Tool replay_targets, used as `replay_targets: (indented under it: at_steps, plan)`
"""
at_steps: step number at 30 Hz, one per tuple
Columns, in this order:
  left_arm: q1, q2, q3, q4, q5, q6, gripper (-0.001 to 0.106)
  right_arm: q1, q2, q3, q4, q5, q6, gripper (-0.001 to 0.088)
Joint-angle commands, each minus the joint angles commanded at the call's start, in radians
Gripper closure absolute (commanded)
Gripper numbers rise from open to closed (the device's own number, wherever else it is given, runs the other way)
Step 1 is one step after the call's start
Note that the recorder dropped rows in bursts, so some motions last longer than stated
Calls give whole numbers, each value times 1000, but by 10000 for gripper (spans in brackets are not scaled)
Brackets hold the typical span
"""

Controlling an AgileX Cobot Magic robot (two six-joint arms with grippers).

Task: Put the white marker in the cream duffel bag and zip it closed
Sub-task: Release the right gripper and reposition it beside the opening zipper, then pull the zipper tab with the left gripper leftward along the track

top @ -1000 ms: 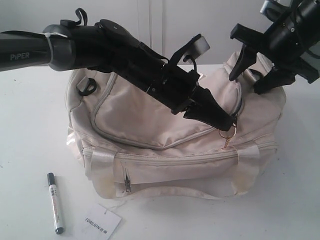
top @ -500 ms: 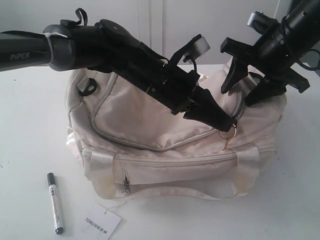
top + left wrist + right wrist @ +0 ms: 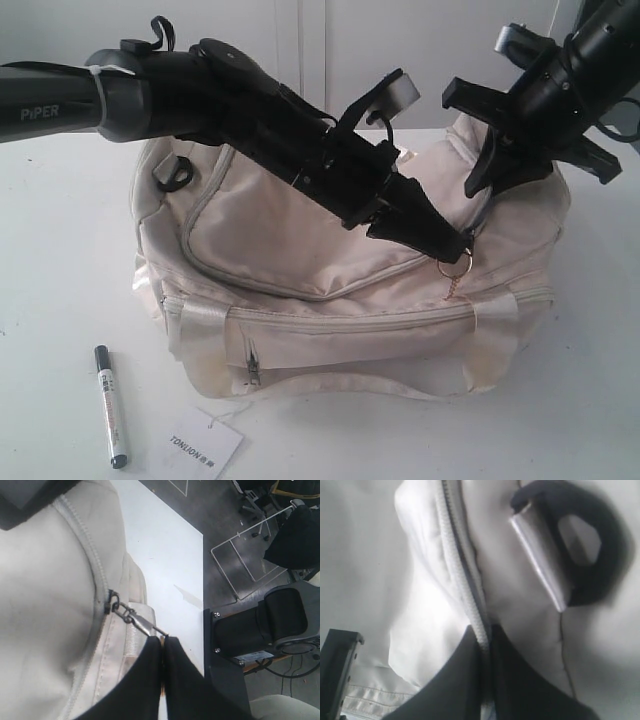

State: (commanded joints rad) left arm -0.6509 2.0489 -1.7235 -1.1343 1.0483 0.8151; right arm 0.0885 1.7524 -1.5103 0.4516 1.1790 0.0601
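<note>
The cream duffel bag point(image 3: 300, 250) lies on the white table, its curved top zip running down to the right end. My left gripper point(image 3: 457, 250) reaches across it and is shut on the metal zip pull point(image 3: 141, 623), next to a small gold ring point(image 3: 455, 268). In the left wrist view the left gripper point(image 3: 163, 640) pinches the pull's end beside the bag point(image 3: 45, 605). My right gripper point(image 3: 478, 186) is shut on the bag's zip edge point(image 3: 465, 580) at the right end, the seam running between the right gripper's point(image 3: 483, 631) tips. The white marker point(image 3: 110, 405) lies on the table in front of the bag's left end.
A white paper hang tag point(image 3: 205, 441) lies on the table just right of the marker. A black D-ring point(image 3: 592, 550) with a satin strap sits on the bag near my right gripper. Beyond the table's edge point(image 3: 202, 555) stand a chair and a wire rack on the floor.
My right gripper came down onto the bag's right end and its jaws closed on the zip edge. The left arm, bag and marker have not moved.
</note>
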Motion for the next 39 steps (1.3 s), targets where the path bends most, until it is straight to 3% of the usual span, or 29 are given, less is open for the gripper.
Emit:
replay_targets:
  at_steps: [20,30,39]
  plan:
    - [0,0,0,117,36,0,1053,0,-49,-2,-2,-48,-12,861]
    - [0,0,0,333,50,-8,1053,0,-49,-2,-2,-48,-12,861]
    - [0,-2,0,336,44,-8,1053,0,-49,-2,-4,-48,-12,861]
